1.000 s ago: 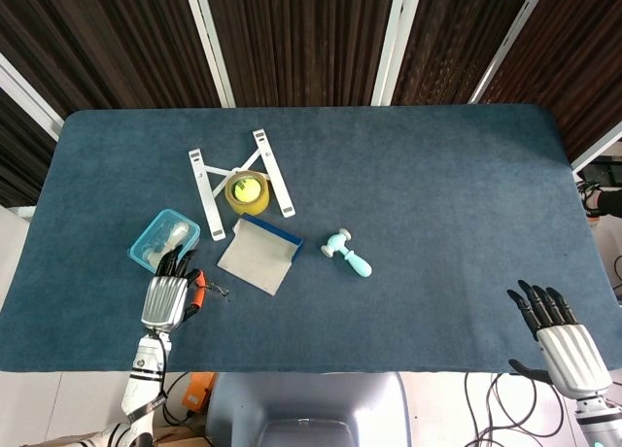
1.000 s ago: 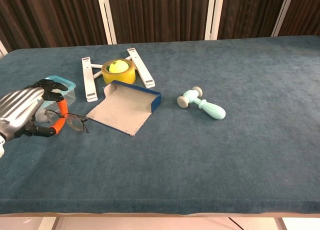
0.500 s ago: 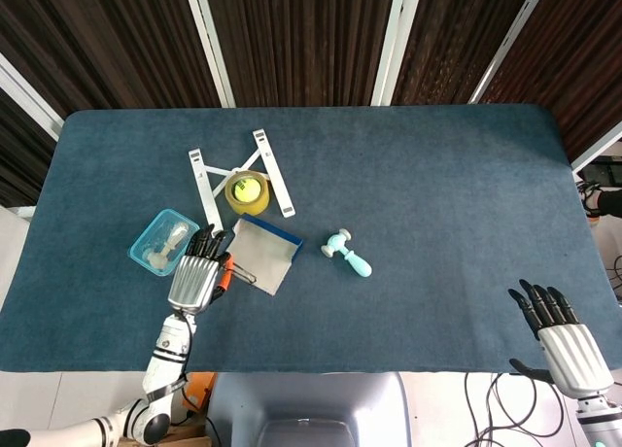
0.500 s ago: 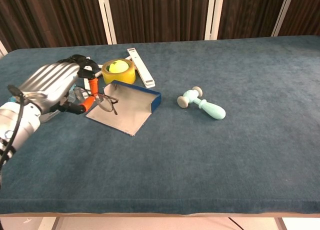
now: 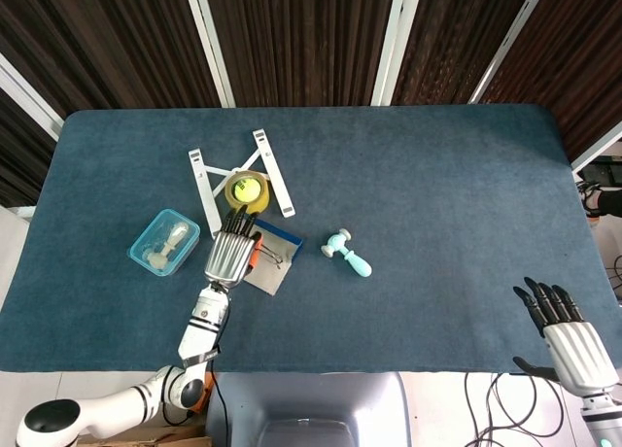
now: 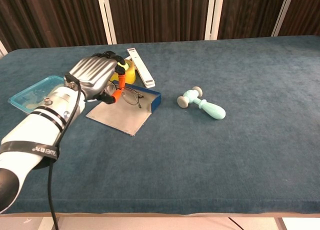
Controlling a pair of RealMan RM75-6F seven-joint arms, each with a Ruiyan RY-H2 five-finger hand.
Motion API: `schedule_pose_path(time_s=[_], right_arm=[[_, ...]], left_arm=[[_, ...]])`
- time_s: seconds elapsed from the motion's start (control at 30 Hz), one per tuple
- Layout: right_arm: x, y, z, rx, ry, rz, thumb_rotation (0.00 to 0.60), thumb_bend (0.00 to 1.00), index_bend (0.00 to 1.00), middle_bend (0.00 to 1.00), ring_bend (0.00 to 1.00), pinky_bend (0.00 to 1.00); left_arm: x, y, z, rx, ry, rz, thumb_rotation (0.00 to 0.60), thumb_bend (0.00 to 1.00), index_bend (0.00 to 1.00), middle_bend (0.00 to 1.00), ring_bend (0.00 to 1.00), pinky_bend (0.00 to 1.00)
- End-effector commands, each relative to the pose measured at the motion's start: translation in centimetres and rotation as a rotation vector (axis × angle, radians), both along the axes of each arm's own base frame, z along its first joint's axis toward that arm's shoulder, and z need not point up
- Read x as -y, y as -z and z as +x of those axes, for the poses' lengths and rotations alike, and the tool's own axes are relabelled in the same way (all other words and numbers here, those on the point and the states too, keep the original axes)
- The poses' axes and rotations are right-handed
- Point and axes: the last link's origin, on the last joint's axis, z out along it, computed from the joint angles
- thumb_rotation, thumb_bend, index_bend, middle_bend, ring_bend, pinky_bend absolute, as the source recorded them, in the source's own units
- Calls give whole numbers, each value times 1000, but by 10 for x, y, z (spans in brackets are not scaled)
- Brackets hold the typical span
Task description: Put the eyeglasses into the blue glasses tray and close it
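Observation:
My left hand (image 5: 231,254) (image 6: 95,77) holds the eyeglasses (image 6: 128,94) (image 5: 266,254), a thin wire-framed pair with clear lenses, just above the blue glasses tray (image 6: 131,106) (image 5: 267,256). The tray lies open and flat, its grey inside facing up and its blue wall on the right side. My right hand (image 5: 567,332) hovers off the table's near right corner with its fingers spread, holding nothing; the chest view does not show it.
A yellow tape roll (image 5: 247,190) (image 6: 123,69) sits inside a white folding stand (image 5: 205,180) behind the tray. A clear blue container (image 5: 164,241) (image 6: 32,92) lies to the left. A light blue toy hammer (image 5: 349,254) (image 6: 203,104) lies right of the tray.
My left hand has carried the eyeglasses rightward from beside the clear blue container to above the open tray. The right hand has barely moved.

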Motion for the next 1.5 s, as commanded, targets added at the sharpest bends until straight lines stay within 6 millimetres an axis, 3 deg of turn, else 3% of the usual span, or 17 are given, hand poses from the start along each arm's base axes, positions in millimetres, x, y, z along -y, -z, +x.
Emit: schedule_pose_path(time_s=[0.03,0.43,1.5], right_arm=[[1,-1,-1,0,5,-3,600,182,0,0,0,0],[3,-5,-5,2,22,-15,600,182,0,0,0,0],[2,-7,-5,9,23,-23,600,182,0,0,0,0]], left_arm=[[-11,8,7,6,-22,-14,600,418,717,158,65,122],[-31,21,-5,-24,-84,-22,600,418,706,155,68,122],[-33,33,3,1,-99,-65,600,412,648,150,65,121]])
